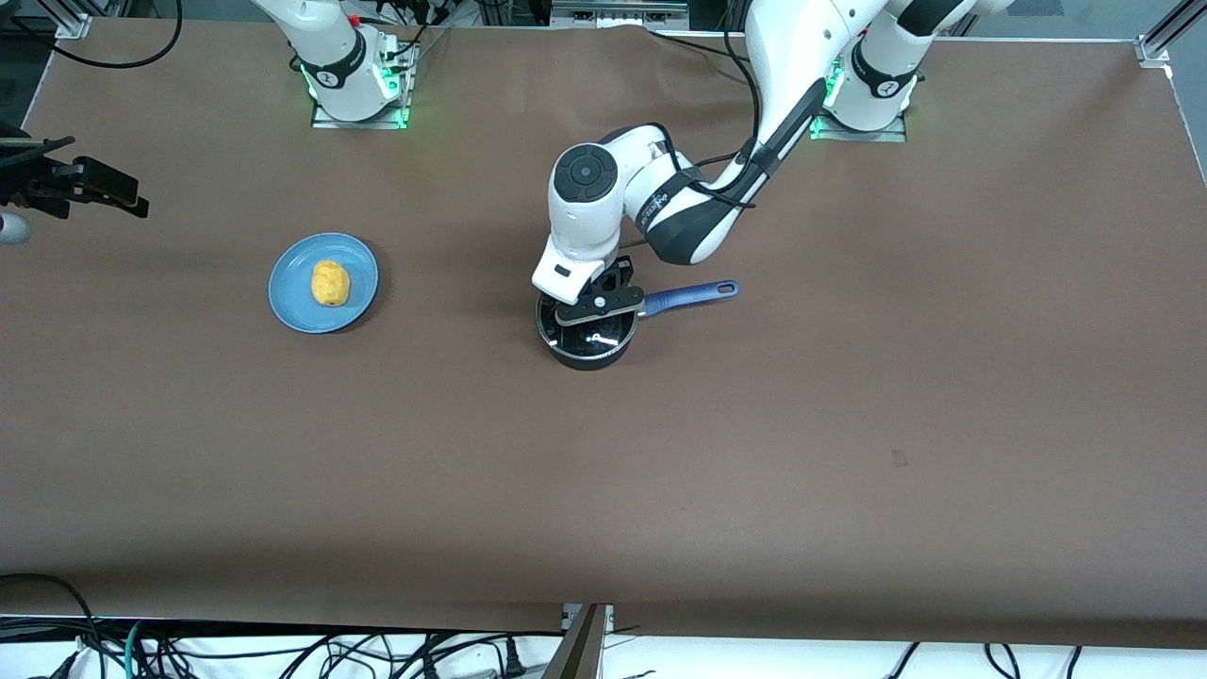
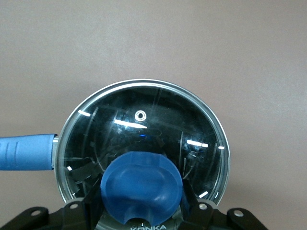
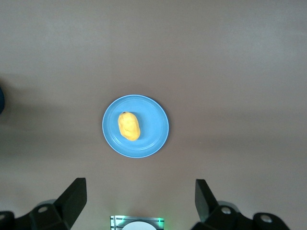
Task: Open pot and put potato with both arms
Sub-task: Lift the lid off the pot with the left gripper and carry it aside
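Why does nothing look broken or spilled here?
Nothing stands out. The pot sits upright with its glass lid on straight, the left gripper at the lid's knob. The potato lies whole on its plate.

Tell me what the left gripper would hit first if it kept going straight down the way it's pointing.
Most likely the blue knob on the glass lid of the pot: the left gripper sits right over it, though contact is unclear.
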